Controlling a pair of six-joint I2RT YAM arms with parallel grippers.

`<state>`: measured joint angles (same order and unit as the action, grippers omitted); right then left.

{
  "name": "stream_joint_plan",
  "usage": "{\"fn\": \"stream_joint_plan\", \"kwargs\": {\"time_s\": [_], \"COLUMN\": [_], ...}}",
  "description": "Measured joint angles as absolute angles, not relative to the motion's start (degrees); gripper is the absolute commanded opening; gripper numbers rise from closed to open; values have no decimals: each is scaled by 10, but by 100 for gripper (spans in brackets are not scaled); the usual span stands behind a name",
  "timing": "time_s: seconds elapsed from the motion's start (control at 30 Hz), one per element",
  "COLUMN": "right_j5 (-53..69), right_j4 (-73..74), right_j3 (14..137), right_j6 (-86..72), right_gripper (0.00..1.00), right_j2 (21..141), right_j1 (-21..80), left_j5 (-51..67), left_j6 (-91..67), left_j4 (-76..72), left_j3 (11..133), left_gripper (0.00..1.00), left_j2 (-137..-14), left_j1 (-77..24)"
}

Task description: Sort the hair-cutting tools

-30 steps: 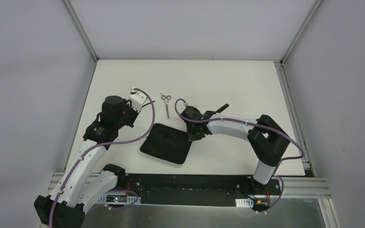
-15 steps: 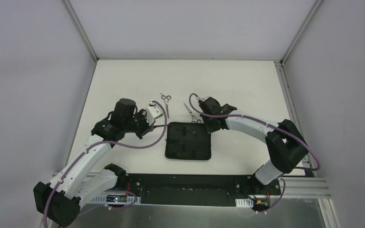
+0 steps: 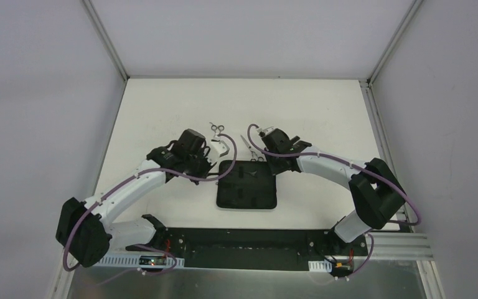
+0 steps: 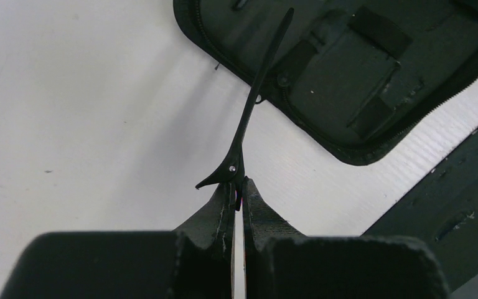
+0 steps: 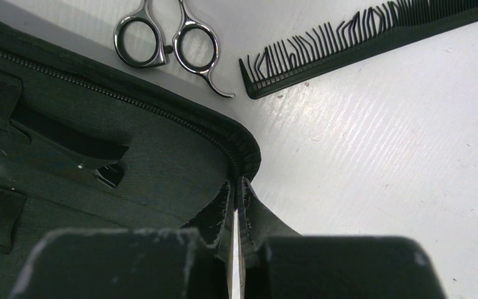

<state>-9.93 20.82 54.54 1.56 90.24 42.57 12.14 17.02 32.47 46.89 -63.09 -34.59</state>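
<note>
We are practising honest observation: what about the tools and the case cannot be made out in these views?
Silver scissors: right wrist view, blades cut off by the top edge.
Comb: right wrist view, far end runs off the top right corner.
Clip: left wrist view, rear end hidden inside the left gripper.
Case: top view, pockets too dark and small to read.
</note>
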Motion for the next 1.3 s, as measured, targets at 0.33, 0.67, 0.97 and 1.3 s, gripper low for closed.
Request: {"fn": "stream_joint_plan", "kwargs": {"time_s": [0.33,0.67,0.97,1.3], "right_j5": [-100,-98,-84,-58], "right_j4": [194,187,182,173], "right_j3": [545,545,537,514], "right_j6": [15,15,13,30], "right_gripper": [0,0,0,0], "right_j2": [900,900,900,896], "right_j1": [426,426,425,423], "left_j5": [65,64,42,62], "left_j6": [112,64,19,27], "left_j4": [314,275,199,154], "left_j3": [508,507,472,461], "left_gripper": [0,0,0,0], "left_j2": [-729,-767,-769,-803], "left_j1": [-364,-390,-393,-405]}}
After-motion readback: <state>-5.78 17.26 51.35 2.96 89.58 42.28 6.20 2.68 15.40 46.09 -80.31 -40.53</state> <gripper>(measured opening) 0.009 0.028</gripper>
